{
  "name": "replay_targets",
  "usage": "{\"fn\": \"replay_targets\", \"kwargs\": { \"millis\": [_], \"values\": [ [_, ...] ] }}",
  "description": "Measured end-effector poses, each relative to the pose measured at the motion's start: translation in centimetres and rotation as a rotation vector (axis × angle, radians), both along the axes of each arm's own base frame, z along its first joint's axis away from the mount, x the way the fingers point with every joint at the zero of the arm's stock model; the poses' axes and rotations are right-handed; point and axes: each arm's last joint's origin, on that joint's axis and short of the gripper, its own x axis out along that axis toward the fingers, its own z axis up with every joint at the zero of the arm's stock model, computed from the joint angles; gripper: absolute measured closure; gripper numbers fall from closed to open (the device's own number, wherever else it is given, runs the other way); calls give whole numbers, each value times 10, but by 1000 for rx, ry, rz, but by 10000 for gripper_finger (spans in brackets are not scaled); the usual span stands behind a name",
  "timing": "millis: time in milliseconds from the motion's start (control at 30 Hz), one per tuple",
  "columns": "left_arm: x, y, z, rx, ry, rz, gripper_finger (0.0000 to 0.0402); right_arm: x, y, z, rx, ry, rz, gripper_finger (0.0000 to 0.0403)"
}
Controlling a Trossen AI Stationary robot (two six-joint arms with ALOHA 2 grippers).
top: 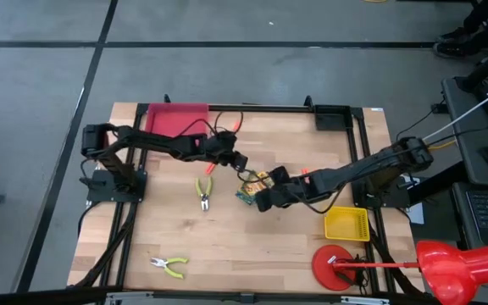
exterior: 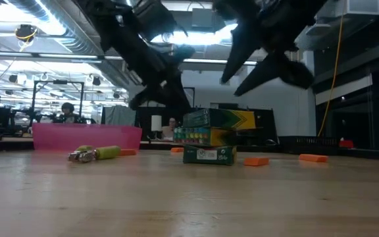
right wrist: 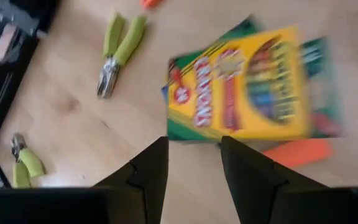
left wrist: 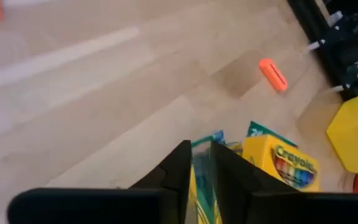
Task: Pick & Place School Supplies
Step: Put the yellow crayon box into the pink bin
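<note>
step: crayon box (top: 252, 188) being worked mid-bench | left gripper (left wrist: 201, 163) narrowly parted clear above it | right gripper (right wrist: 194, 158) spread, empty, just above | next: both grippers draw back, boxes left on the table

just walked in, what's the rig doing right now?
Both arms are over the crayon boxes stacked mid-table. The left tool is clear above the boxes, fingers narrowly apart; the right tool hovers open just above them. Neither clearly holds anything. Two pliers and orange pieces lie loose; the yellow basket waits nearby.
</note>
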Motion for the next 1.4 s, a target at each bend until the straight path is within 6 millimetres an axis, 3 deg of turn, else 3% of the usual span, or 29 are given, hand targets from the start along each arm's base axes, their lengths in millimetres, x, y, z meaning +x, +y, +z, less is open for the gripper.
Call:
{"fn": "replay_targets", "kwargs": {
  "millis": [133,233,533,700,1400],
  "values": [
    [-10,-3,17,30,-9,-25,310,-28,-10,17,-33,65,-135,249],
    [-17,-8,27,40,-2,-37,287,-43,-8,19,-7,59,-193,249],
    [-19,-35,42,20,-77,-165,241,-70,1,-52,276,-210,-332,250],
    [-16,-48,40,10,-85,-196,236,-81,-4,-72,300,-318,-421,250],
    [-16,-47,41,10,-90,-195,237,-71,-13,-89,256,-347,-481,250]
  ]
}}
